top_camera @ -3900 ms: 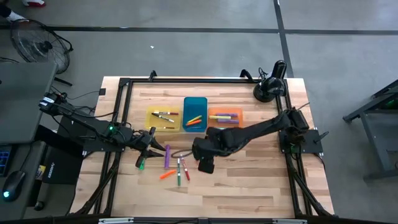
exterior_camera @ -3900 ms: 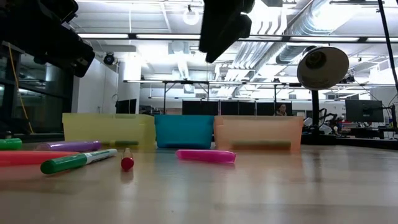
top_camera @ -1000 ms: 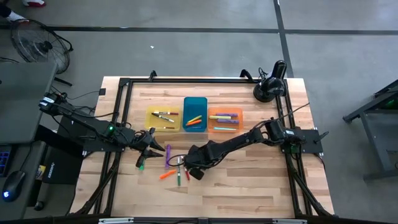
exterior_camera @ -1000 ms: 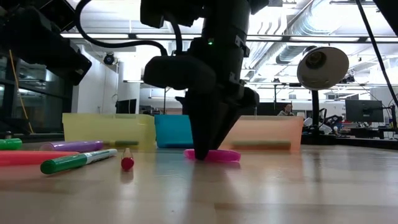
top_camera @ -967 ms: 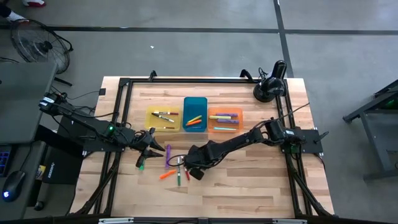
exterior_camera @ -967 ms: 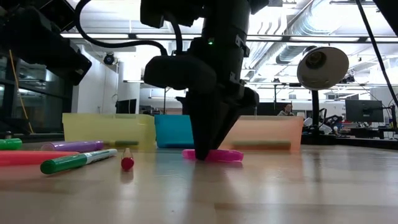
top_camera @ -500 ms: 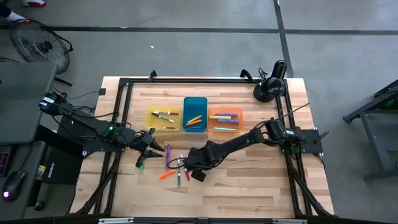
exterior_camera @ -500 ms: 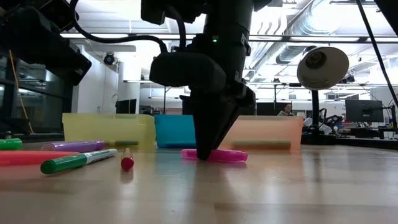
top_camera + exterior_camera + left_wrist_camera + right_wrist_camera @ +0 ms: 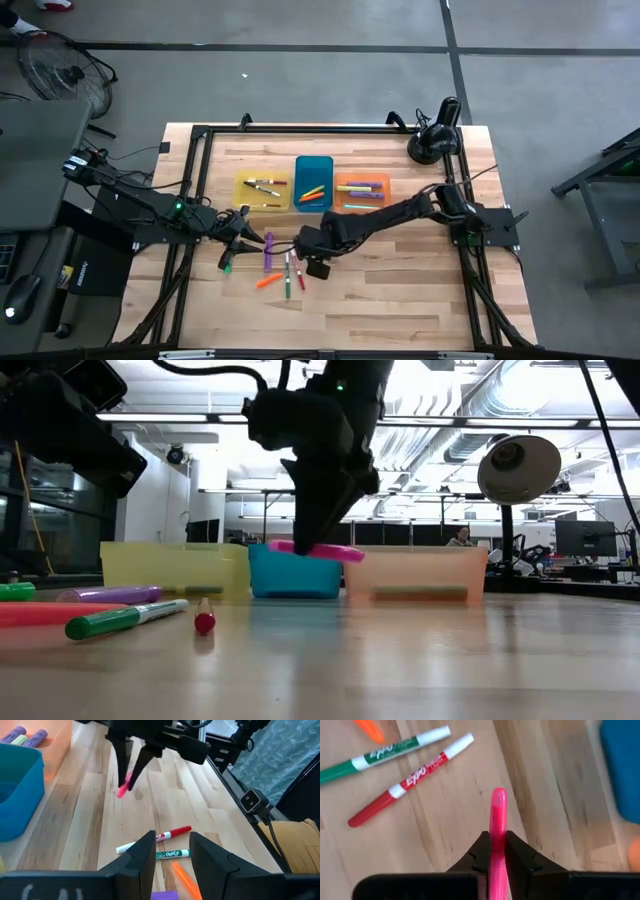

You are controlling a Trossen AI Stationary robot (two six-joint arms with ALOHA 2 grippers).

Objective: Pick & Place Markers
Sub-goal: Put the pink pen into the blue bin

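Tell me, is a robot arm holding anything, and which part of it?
Yes. The right pincer is shut on a pink marker, pinching it around its middle and holding it above the table. The left pincer holds nothing.

high: overhead | low: tabletop level | wrists: close, share table (image 9: 400, 290)

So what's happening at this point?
The right gripper is shut on a pink marker and holds it in the air in front of the trays. More markers lie loose on the table. The left gripper waits beside them, empty.
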